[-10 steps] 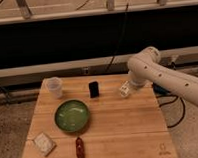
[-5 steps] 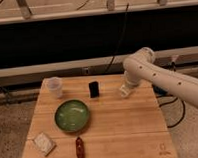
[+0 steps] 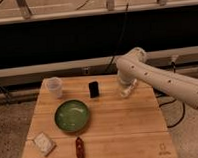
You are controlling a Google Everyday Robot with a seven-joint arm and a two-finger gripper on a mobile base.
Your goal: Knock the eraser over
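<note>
Black eraser (image 3: 94, 89) stands upright w/ gripper (image 3: 126, 90) nearby.

Black eraser (image 3: 94, 89) upright on wooden desk (image 3: 125, 127), between clear cup (image 3: 55, 87) and gripper (image 3: 126, 88), gripper well above the desk near the desk's back edge, apart from eraser, green bowl (image 3: 72, 115) nearer the camera

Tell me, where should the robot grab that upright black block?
Probably from above, pinching the eraser across its flat faces near the top: it stands upright and apart from the cup and bowl. The gripper hangs to its right, well above the table.
</note>
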